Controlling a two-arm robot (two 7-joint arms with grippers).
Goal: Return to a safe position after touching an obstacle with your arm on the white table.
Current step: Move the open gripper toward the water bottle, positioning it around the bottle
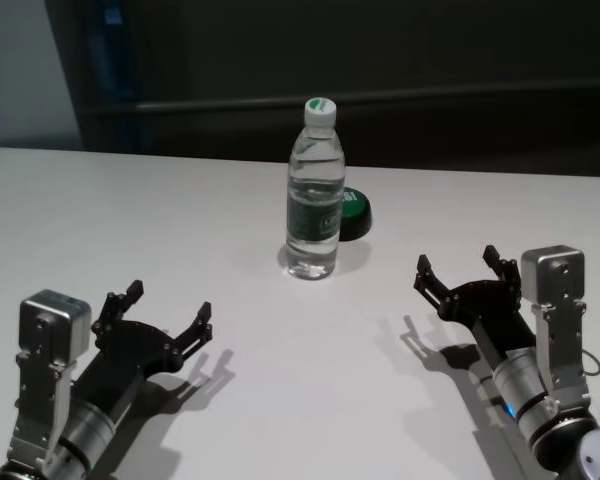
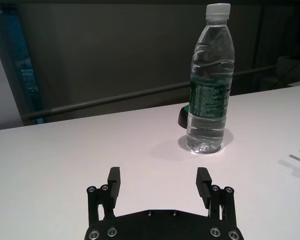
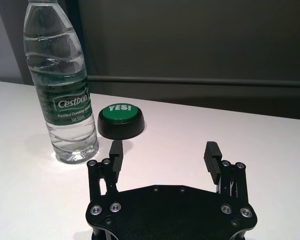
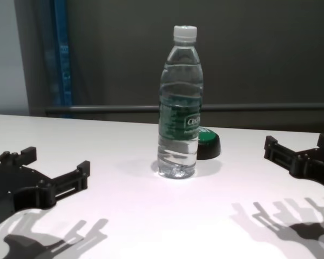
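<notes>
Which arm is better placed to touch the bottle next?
Neither clearly. The left pincer and right pincer are both open and well clear of the upright bottle; the right looks slightly nearer.

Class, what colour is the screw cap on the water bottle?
White. The cap of the water bottle shows best in the left wrist view.

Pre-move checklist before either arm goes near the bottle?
1. Water bottle upright on the white table: ok.
2. Left gripper apart from bottle, jaws open and empty: ok.
3. Right gripper apart from bottle, jaws open and empty: ok.
4. Green button apart from both grippers, beside and behind the bottle: ok.
5. Whether bottle and button touch: cannot tell.
</notes>
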